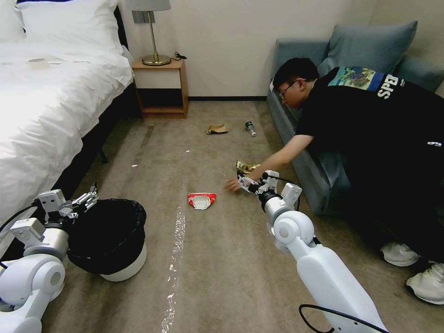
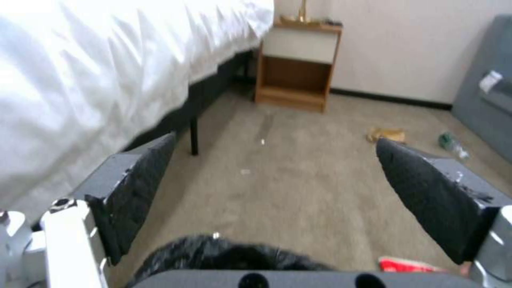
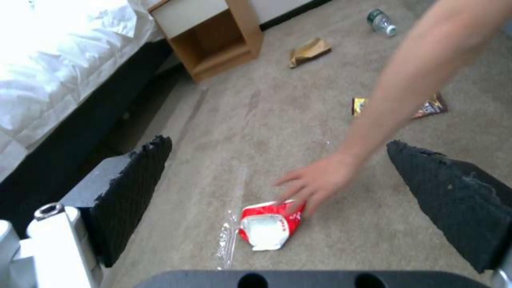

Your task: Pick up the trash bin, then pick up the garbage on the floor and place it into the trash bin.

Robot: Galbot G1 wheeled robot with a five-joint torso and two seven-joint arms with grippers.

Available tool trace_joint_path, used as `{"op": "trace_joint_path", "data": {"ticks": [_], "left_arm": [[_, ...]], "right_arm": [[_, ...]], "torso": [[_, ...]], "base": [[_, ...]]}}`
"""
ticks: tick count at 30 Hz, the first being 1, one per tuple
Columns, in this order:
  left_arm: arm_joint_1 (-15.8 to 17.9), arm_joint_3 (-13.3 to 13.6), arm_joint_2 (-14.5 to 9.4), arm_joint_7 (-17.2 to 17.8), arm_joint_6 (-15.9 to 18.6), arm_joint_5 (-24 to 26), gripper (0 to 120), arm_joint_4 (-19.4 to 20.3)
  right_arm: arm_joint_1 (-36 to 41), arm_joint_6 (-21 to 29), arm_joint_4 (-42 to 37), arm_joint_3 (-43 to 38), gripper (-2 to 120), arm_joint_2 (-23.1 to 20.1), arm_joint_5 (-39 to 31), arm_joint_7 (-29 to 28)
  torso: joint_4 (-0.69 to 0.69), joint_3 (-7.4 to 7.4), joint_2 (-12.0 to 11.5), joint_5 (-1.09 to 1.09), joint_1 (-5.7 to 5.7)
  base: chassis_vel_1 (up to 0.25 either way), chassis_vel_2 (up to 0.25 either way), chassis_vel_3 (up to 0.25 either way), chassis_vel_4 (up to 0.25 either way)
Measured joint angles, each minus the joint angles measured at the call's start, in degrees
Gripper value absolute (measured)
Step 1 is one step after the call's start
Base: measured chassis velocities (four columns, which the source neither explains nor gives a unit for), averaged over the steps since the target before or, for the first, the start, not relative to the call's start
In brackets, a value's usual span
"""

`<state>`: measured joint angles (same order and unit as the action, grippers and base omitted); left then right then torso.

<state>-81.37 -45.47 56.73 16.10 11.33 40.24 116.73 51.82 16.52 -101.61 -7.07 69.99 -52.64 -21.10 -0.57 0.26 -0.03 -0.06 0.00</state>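
Right claw: its two black pads are wide apart and hold nothing. It hangs well above the carpet.
Red-and-white packet: it lies flat on the carpet, just ahead of the right claw and a bit toward the bed side.
Person's hand: it reaches beyond and below the right claw's pads, and its fingertips are close to the red-and-white packet.
Gold wrapper: on the carpet past the hand, partly behind the person's arm.
Tan paper: farther off, near the wooden nightstand.
Small bottle: farthest away, beside the tan paper.
Left claw: its pads are also wide apart and empty. It sits by the bed.
Trash bin: it stands on the carpet right beside the left claw, with its black bag over the rim.
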Motion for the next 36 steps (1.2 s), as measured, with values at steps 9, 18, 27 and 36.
{"op": "trace_joint_path", "data": {"ticks": [9, 18, 27, 36], "left_arm": [[1.0, -1.5, 7.0, 9.0, 4.3, -8.3, 100, 11.5], [-0.4, -2.0, 6.0, 7.1, 1.7, -9.7, 100, 8.4], [-3.4, -1.8, 3.9, 3.8, -1.2, -12.1, 100, 4.3], [-4.6, -1.9, 0.0, 3.1, -1.3, -11.6, 100, 2.3]], "right_arm": [[14.1, 1.4, -13.8, -12.5, 100, -3.6, -0.1, -0.1], [23.2, 2.2, -22.2, -20.0, 100, -5.7, -0.2, -0.1], [37.1, 2.4, -33.7, -31.2, 100, -10.0, 0.0, 1.9], [40.1, 1.1, -32.5, -31.2, 100, -11.2, 2.3, 4.4]], "torso": [[-0.03, 0.0, 0.0, -0.02, 0.0], [-0.01, 0.0, 0.0, 0.08, 0.0], [-0.05, -0.02, 0.0, -0.02, -0.01], [-0.03, -0.01, 0.0, 0.0, 0.0]], "base": [[0.0, 0.0, 0.0, 0.0], [0.0, 0.0, 0.0, 0.0], [0.0, 0.0, 0.0, 0.0], [0.0, 0.0, 0.0, 0.0]]}}
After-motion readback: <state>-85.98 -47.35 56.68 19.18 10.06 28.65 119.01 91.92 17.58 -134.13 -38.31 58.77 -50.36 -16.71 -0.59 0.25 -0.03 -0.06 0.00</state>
